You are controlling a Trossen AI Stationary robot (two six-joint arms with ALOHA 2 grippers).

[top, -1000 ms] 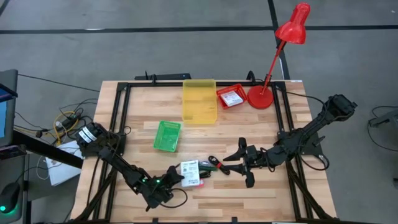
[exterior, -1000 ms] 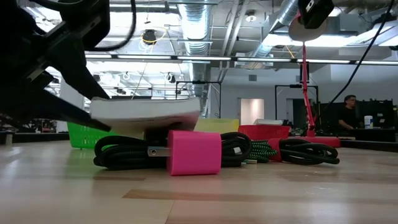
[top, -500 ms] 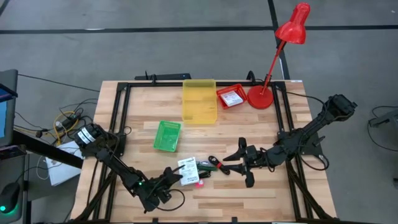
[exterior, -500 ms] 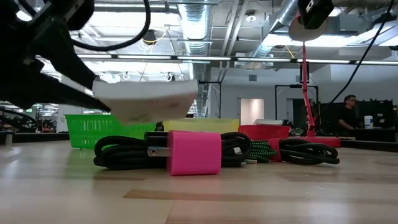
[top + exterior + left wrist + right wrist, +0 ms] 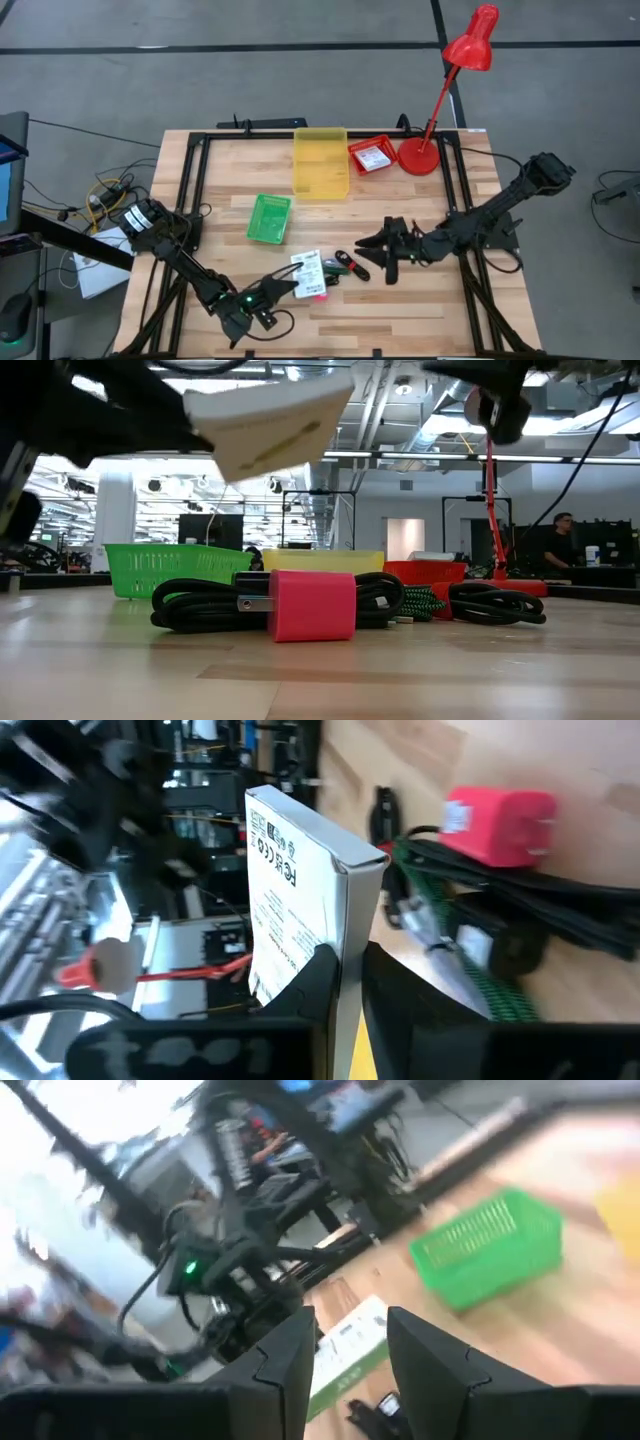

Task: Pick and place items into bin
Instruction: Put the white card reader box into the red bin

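The left gripper (image 5: pixel 283 290), at about 7 o'clock on the wooden table (image 5: pixel 420 200), has its fingers (image 5: pixel 318 982) clamped on a flat white box with dark print (image 5: pixel 307 266), raised clear of the tabletop. Below it lie a pink-red plug block (image 5: pixel 311 605) and coiled black cables (image 5: pixel 195 605). The green mesh basket (image 5: pixel 269 218) sits at 10 o'clock of the box. The right gripper (image 5: pixel 385 248) hangs at 3 o'clock of the pile, fingers partly apart around nothing.

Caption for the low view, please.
Left gripper holds a white box above pink charger and coiled cables.
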